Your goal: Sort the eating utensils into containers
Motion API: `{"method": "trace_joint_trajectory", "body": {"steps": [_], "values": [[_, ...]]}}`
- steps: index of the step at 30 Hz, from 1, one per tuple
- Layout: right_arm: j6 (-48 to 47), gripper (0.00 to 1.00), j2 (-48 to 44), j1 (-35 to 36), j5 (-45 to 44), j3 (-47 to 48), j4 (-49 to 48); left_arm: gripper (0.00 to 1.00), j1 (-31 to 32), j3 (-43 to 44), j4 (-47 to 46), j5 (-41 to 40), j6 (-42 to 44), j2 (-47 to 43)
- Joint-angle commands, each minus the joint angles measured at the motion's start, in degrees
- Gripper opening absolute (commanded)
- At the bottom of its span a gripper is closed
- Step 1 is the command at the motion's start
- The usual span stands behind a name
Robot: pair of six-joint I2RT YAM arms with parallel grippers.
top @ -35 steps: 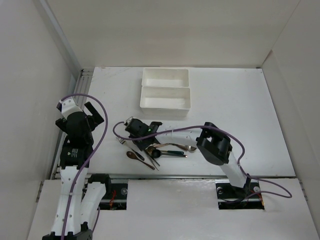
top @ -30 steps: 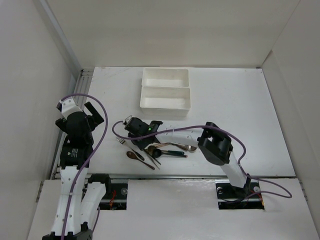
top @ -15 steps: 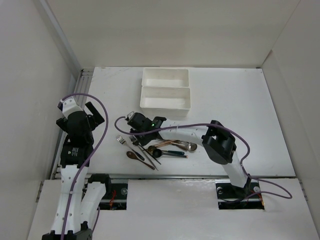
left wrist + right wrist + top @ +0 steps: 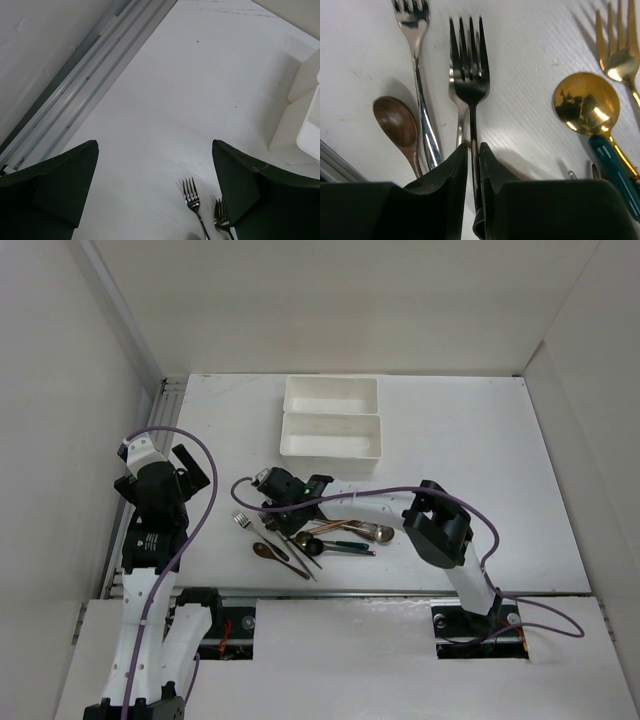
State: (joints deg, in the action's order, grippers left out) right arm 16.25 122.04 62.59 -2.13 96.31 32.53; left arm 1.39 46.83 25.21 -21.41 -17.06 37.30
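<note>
Your right end effector [image 4: 474, 165] has drawn back toward the counter's far edge since a second ago. Its jaws are nearly together, pinching the dark fork [image 4: 469, 75] by its handle, close to the near edge. Lift straight up so the tines clear the silver fork [image 4: 417, 75] and brown spoon [image 4: 395, 122], then carry it to the containers [image 4: 330, 452] toward the far edge. Left end effector [image 4: 155, 145] hangs spread, holding nothing. Counter [image 4: 480, 460] is plain white, boxed by pale walls [image 4: 60, 390].

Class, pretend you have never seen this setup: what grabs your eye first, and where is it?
The right pincer pinching a dark fork by its handle, at a heap of mixed utensils near the front. Beyond it, two white trays sit side by side; the left pincer gapes wide at the left.
</note>
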Motion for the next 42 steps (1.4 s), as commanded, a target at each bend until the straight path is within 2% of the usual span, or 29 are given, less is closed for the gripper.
{"method": "trace_joint_trajectory", "body": {"steps": [1, 11, 20, 22, 23, 24, 29, 34, 38, 41, 42], "values": [[0.18, 0.22, -1.1, 0.08, 1.43, -1.13, -1.07, 0.95, -0.25, -0.25, -1.04, -0.12, 0.18, -0.38], [1.33, 0.22, 2.85, 0.08, -0.94, -1.21, 0.07, 0.95, -0.25, -0.25, -1.04, -0.12, 0.18, -0.38], [1.85, 0.22, 5.67, 0.08, -3.41, 2.56, 1.92, 0.95, -0.25, -0.25, -1.04, -0.12, 0.18, -0.38], [1.85, 0.15, 6.28, 0.08, -4.11, 3.09, 1.92, 0.95, -0.25, -0.25, -1.04, -0.12, 0.18, -0.38], [1.33, 0.02, 6.8, 0.08, -4.11, 3.09, 1.92, 0.95, -0.25, -0.25, -1.04, -0.12, 0.18, -0.38], [1.33, 0.0, 6.81, 0.08, -4.81, 3.79, 1.92, 0.95, -0.25, -0.25, -1.04, -0.12, 0.18, -0.38], [-0.34, 0.0, 4.0, 0.08, -7.35, 8.7, 3.58, 0.94, -0.25, -0.25, -1.04, -0.12, 0.18, -0.38], [-1.66, 0.0, -2.15, -2.9, -10.7, 16.7, 3.95, 0.94, -0.25, 0.37, -1.04, 0.4, 0.18, 0.23], [-6.83, 0.0, -5.75, -6.68, -13.06, 18.91, 3.33, 0.93, -0.25, 0.98, -2.27, 1.55, 0.18, 1.89], [-17.8, 0.0, -7.17, -9.14, -20.52, 18.04, 0.96, 0.92, -0.25, 2.3, -2.27, 2.86, -1.39, 3.74], [-21.92, 0.0, -7.95, -9.67, -22.46, 16.73, -2.7, 0.92, -0.25, 3.0, -2.27, 2.86, -2.09, 4.27]]}}
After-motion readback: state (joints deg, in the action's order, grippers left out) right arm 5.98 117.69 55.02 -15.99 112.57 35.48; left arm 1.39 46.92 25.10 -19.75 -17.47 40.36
